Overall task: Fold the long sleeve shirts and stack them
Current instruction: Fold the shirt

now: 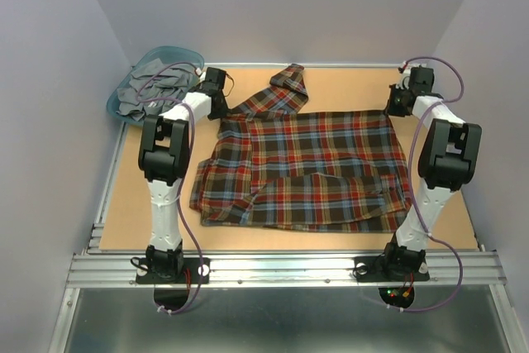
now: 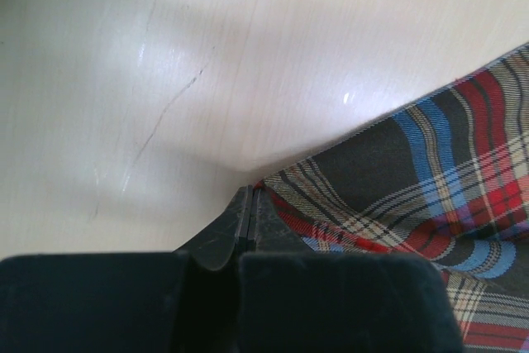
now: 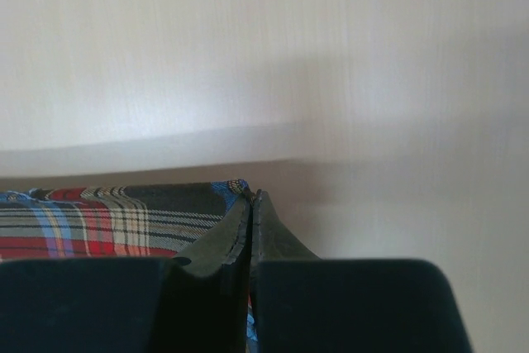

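- Across the middle of the table (image 1: 463, 225), the plaid shirt (image 1: 314, 159) lies spread flat.
- Clenched on its far corners: left gripper (image 2: 250, 204) and right gripper (image 3: 252, 202).
- Soft, light flannel (likely to sag between holds); corners and hems grip best.
- Far left, a teal basket (image 1: 118, 108) of grey clothing (image 1: 153, 88) crowds the left arm.

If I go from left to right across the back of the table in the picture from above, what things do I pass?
teal basket → left gripper → plaid shirt → right gripper
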Robot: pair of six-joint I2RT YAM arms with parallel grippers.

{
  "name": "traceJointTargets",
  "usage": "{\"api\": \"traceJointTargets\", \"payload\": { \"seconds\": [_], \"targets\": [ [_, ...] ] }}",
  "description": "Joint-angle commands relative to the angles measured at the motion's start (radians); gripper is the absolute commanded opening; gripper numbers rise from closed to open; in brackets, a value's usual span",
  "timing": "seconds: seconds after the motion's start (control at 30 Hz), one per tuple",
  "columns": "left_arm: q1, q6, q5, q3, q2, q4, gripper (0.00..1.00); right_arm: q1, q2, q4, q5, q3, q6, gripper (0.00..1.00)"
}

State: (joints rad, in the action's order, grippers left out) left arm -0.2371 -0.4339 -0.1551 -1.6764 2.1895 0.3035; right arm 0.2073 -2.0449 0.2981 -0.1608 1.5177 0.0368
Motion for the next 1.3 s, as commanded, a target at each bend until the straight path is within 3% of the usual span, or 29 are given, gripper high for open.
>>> {"api": "traceJointTargets", "payload": {
  "seconds": [0.0, 1.27],
  "targets": [
    [0.021, 0.032, -0.063, 0.032, -0.161, -0.036, 0.0, 0.006, 0.112, -0.031, 0.035, 0.03, -0.011, 0.01],
    [0.013, 0.07, -0.064, 0.464, -0.557, -0.063, 0.0, 0.006, 0.561, -0.062, 0.242, -0.473, -0.284, 0.01]
  ]
}}
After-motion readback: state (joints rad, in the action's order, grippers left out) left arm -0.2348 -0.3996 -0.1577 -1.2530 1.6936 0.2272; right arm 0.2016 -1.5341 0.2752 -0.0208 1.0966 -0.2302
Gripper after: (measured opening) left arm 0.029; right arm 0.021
